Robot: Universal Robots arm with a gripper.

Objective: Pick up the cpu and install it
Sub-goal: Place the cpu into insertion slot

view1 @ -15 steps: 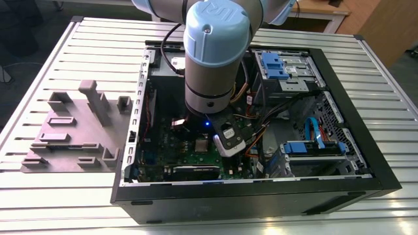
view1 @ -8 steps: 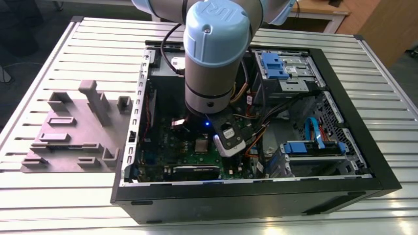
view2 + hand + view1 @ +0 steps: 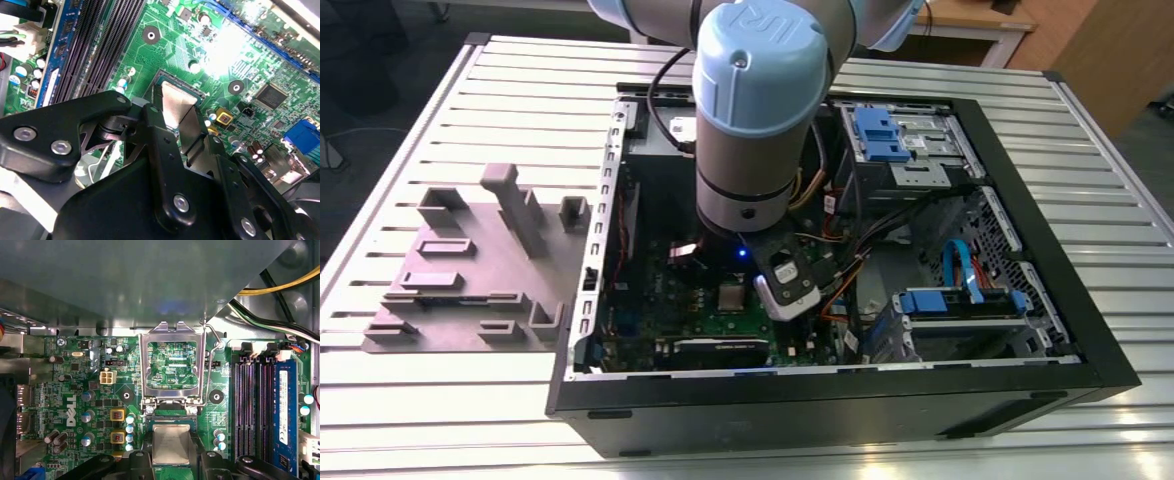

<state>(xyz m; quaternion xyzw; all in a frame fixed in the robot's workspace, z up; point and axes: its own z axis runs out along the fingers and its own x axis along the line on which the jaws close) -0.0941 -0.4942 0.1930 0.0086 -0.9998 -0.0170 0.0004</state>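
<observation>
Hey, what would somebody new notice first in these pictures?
The big pale-blue robot arm reaching into the open black computer case, in the middle of the exterior view. In the first wrist view, the silver cpu sits gripped in the pincer beside the raised socket frame on the green motherboard.

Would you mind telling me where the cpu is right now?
In the first wrist view the cpu sits at the gripper, by the hinged end of the open socket frame, with the memory slots alongside.

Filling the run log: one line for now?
gripper: fingers shut on cpu | socket frame: hinged open | site: inside computer case
</observation>
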